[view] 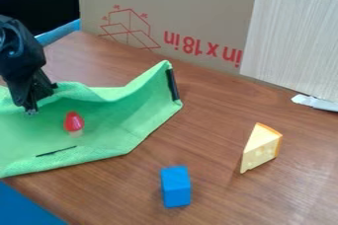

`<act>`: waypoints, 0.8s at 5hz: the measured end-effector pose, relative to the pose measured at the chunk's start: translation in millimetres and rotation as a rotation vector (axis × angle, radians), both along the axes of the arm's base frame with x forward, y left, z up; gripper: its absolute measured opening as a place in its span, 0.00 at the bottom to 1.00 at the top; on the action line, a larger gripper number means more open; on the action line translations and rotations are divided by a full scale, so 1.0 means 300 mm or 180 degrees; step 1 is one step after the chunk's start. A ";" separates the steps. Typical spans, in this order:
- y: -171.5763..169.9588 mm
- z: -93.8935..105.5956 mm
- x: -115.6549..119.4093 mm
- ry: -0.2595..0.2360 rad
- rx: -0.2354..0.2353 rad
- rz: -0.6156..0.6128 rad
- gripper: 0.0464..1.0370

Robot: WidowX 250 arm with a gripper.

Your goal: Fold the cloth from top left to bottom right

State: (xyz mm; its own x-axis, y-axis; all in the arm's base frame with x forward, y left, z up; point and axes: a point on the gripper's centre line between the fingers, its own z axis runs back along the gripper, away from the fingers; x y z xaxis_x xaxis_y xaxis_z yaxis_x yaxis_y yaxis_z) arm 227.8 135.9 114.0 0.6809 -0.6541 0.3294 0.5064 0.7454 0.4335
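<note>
The black gripper [38,98] is at the left side of the camera view, low over the upper left part of the green cloth [109,120] and against its raised far edge. The cloth lies on the left of the table, its far edge standing up in a wavy ridge and its upper right corner lifted, with a black strip along that side. A red toy piece [74,122] with a pale base rests on the cloth, to the right of and slightly below the gripper.
A blue block [176,186] stands on the wooden table [204,145] near the front. Farther right is a toy cheese wedge [261,147]. A cardboard panel [178,2] and a pale board [290,41] border the back; a white object [316,102] lies by the board.
</note>
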 end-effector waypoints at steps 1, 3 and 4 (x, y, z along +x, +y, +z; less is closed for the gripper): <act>-0.023 -0.005 -0.043 0.0029 0.0000 -0.0077 0.01; -0.045 0.007 -0.094 0.0014 0.0023 -0.0177 0.02; -0.046 -0.004 -0.100 0.0120 0.0033 -0.0082 0.17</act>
